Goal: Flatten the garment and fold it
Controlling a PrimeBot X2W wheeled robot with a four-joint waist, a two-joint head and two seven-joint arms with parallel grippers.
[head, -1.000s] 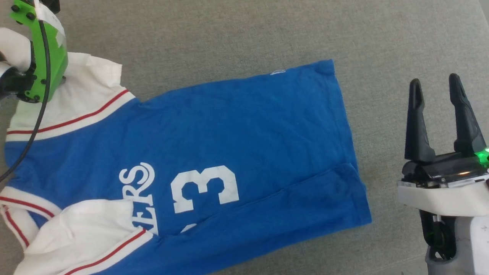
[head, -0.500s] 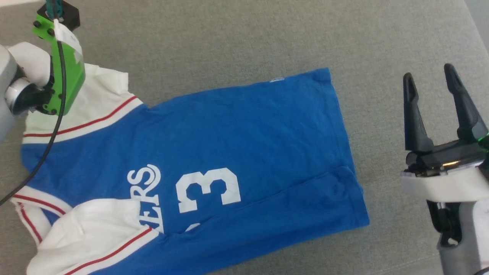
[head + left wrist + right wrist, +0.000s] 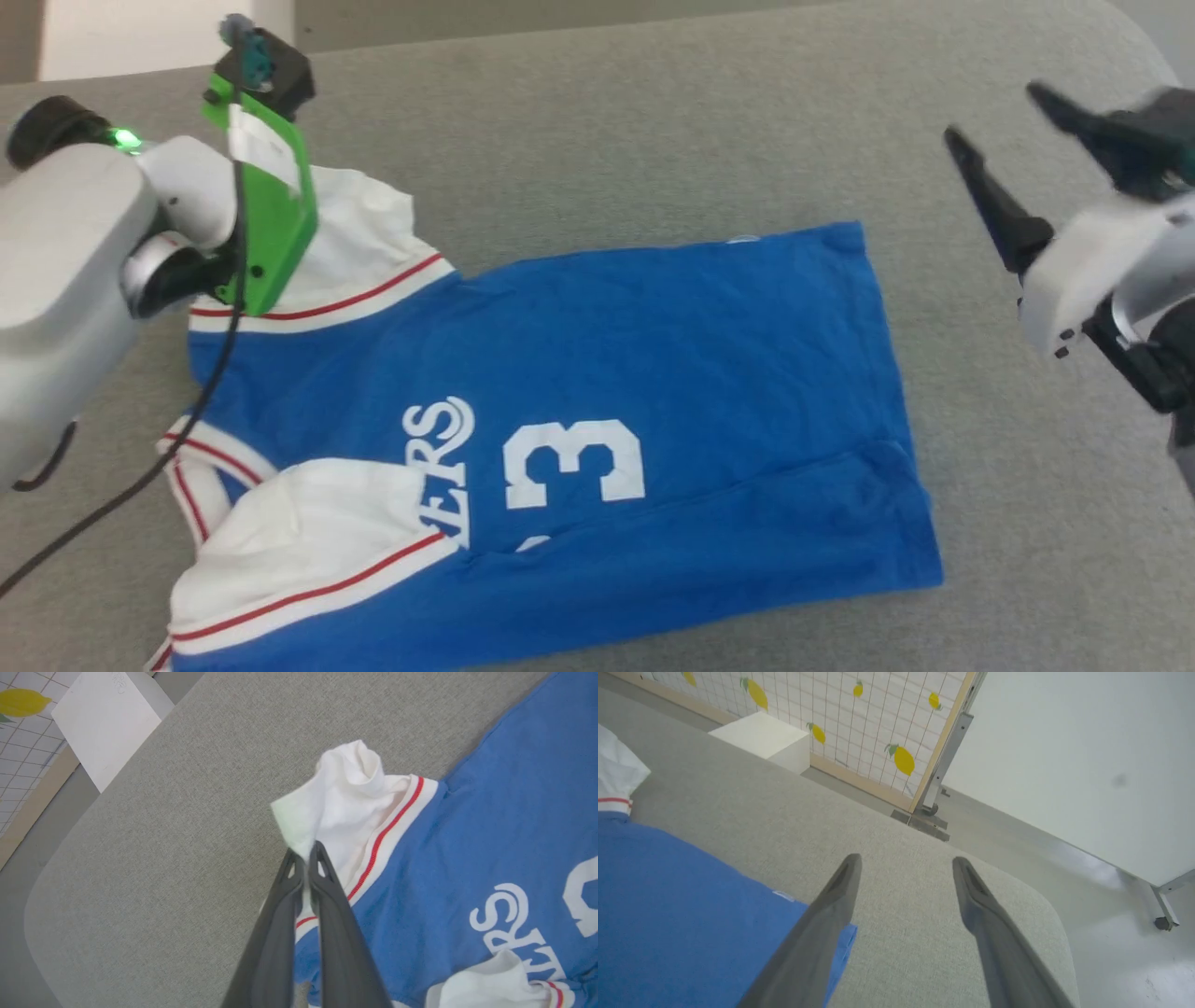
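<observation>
Dark left gripper (image 3: 306,853) is pinched tight on the edge of the garment's (image 3: 653,355) white sleeve (image 3: 336,793), with just a thin bit of cloth between the tips. The right gripper (image 3: 903,872) hangs spread wide over the grey padded surface (image 3: 653,121) near the hem corner, holding nothing.

My worry: that bite looks tiny, so a hard pull could slip it free. It could also drag the whole shirt sideways, since nothing pins the other end.

The shirt lies front up on the pad. The blue body is mostly flat, with one long fold along the near side from hem to sleeve. The pinched sleeve is bunched up, and the near sleeve (image 3: 308,523) is flopped over part of the lettering.
</observation>
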